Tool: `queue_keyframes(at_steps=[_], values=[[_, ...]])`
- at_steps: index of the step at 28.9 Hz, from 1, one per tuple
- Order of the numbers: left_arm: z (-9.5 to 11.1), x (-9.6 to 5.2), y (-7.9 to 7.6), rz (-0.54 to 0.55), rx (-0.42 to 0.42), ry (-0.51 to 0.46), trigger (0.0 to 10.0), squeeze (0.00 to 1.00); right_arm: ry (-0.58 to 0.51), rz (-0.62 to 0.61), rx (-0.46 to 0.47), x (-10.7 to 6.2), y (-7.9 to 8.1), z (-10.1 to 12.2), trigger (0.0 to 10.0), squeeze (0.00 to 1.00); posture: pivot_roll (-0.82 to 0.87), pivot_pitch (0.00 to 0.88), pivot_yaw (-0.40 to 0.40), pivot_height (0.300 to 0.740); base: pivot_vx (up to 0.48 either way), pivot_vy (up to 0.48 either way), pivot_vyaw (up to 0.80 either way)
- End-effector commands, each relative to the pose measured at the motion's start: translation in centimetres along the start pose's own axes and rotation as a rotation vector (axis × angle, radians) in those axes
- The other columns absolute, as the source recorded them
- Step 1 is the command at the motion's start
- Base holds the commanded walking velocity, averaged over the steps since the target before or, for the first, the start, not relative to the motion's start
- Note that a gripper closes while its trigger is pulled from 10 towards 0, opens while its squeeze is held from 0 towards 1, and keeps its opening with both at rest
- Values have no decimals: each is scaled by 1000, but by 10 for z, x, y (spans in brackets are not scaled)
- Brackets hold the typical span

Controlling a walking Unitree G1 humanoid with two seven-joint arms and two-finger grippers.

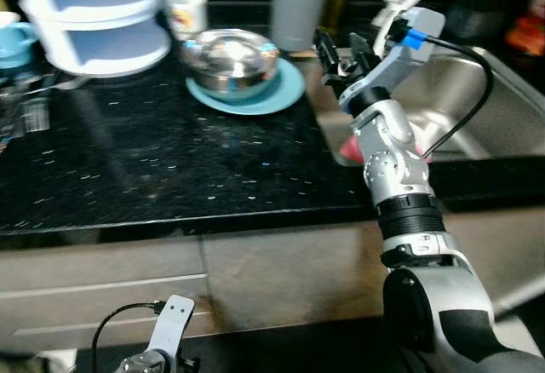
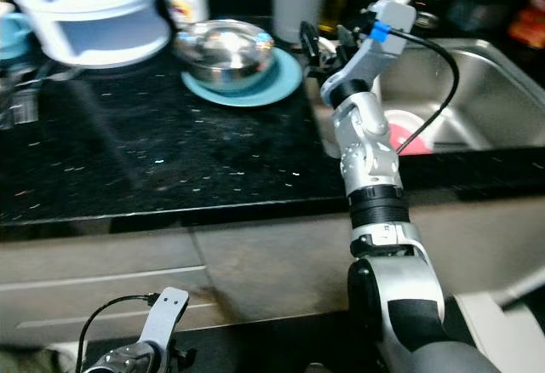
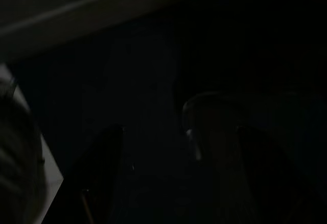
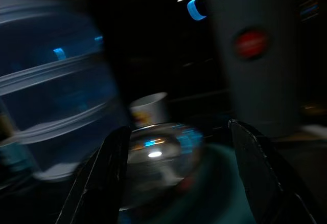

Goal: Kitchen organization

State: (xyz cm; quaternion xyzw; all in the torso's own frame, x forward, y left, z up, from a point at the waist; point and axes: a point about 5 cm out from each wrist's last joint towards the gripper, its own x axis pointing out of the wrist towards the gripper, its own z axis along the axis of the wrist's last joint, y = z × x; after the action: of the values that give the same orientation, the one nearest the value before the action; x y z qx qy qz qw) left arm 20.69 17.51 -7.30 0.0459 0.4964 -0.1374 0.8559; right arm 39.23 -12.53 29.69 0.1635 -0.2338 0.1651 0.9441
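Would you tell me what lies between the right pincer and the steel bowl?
Just the blue plate's rim under the steel bowl; the right pincer hovers open beside it, per the left eye view.

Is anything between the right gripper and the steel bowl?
Nothing visible. The right gripper, fingers open, hovers at the counter's sink edge, facing the bowl on the blue plate; just bare plate rim lies between them.

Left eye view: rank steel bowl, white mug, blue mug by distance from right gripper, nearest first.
From the right gripper, jaws open, at the counter's sink edge:
1. Steel bowl, on the blue plate just to its left.
2. White mug, behind the bowl.
3. Blue mug, far left edge.
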Motion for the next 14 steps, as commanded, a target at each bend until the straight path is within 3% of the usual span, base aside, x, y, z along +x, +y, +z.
queue_keyframes(at_steps=[1,4,6,10,14], values=[[-6,0,0,1,10,25,10000,0,3,3,24,-3,-2,-2,10000,0,26,98,8,740,0,0,763],[-6,0,0,1,11,26,10000,0,0,16,22,-4,0,-1,10000,0,24,97,8,740,0,0,763],[-5,0,1,4,10,24,10000,0,34,67,-54,-4,6,-4,10000,0,22,109,4,740,0,0,766],[-4,0,0,4,13,22,10000,0,50,115,-105,-5,11,-5,10000,0,25,103,1,740,0,0,764],[-5,0,0,2,13,22,10000,0,52,126,-116,-4,13,-5,10000,0,23,97,1,740,0,0,767]])
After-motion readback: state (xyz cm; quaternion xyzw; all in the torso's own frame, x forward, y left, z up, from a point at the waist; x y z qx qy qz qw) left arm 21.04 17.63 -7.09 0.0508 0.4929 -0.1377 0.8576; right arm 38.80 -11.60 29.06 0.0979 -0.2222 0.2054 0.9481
